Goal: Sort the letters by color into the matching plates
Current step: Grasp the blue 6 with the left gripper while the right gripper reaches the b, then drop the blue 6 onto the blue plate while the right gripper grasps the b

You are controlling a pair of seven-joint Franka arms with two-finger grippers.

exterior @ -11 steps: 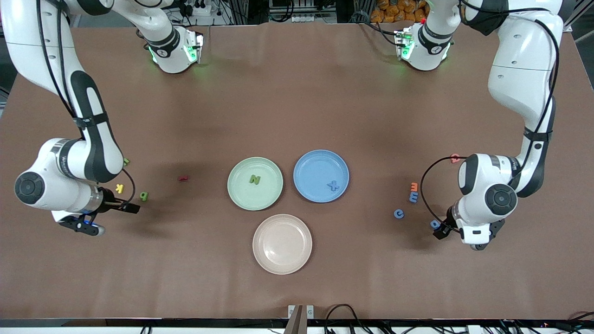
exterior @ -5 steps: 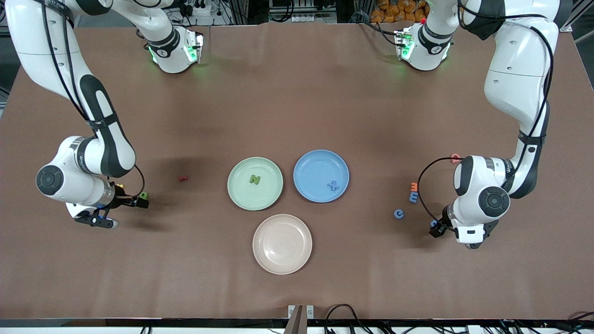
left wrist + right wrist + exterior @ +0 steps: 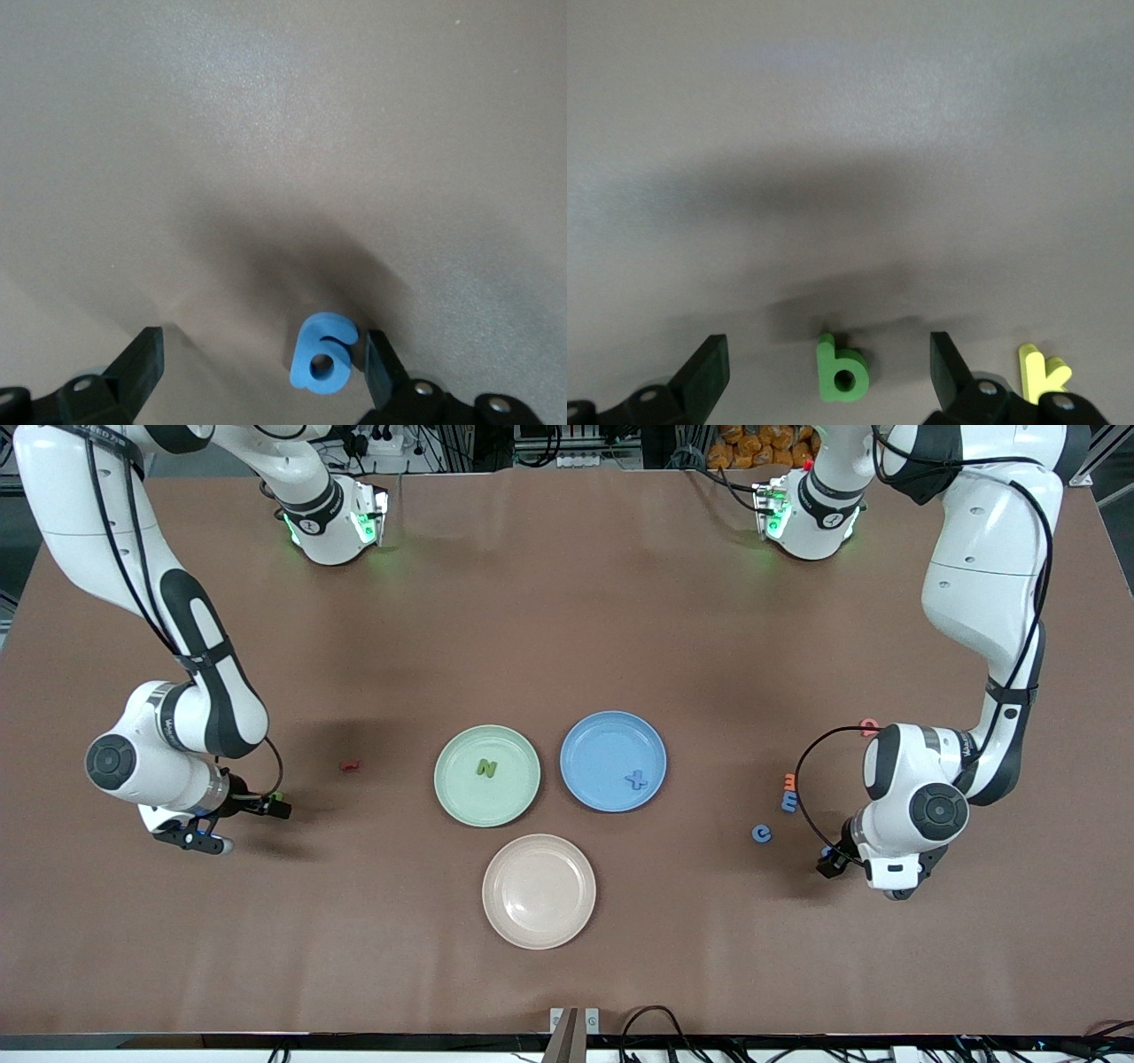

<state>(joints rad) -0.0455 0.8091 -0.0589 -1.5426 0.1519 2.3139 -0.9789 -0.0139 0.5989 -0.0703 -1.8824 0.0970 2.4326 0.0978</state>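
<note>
A chunky green letter b (image 3: 842,373) is seen lying flat between the widely parted jaws of the right gripper (image 3: 266,808), at middle-left of the front view; a yellow k (image 3: 1041,374) lies just beside it. A blue number 6 (image 3: 322,351) lies between the spread jaws of the left gripper (image 3: 827,859), close to one finger (image 3: 383,372). A green N (image 3: 485,767) rests in the pale green plate (image 3: 452,793), a blue piece (image 3: 635,780) in the blue plate (image 3: 585,740). Loose pieces lie on the brown table (image 3: 567,602) near both grippers.
</note>
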